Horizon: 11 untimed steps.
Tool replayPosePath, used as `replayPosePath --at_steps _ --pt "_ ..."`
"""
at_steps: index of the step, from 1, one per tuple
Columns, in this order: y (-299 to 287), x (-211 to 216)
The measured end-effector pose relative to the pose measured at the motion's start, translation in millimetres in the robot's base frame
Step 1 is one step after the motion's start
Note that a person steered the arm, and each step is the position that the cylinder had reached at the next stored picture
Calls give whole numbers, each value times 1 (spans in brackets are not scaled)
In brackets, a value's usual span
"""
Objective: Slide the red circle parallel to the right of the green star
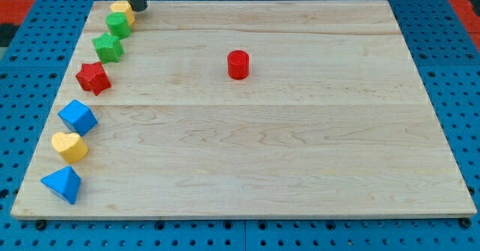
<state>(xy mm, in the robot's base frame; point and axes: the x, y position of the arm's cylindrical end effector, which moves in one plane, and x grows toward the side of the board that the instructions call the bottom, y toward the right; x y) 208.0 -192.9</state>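
1. The red circle point(238, 64) stands alone on the wooden board point(300, 153), well apart from the green star point(109, 48), toward the view's right and slightly lower.
2. My tip point(139, 8) is a bare rod with no fingers to open or close; it rests near the view's top, just beside the yellow block point(122, 13), above the green star.
3. Along the board's left edge, below the green star, lie a red star point(94, 78), blue block point(77, 117), yellow heart point(69, 146) and blue pyramid point(62, 183); a green block point(118, 24) sits above it.
4. The circle probably needs only a small nudge upward to line up.
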Motion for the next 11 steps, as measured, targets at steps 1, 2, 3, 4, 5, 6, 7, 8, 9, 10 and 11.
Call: replayPosePath --at_steps 1,2,3,4,5,6,7,8,9,10,11 --pt "0 0" --pt "0 11" --pt "38 8" --pt "106 9" --pt "199 23" --pt "284 56" --pt "325 134" --pt "297 174" --pt "221 174" --pt "158 180" --pt "149 161"
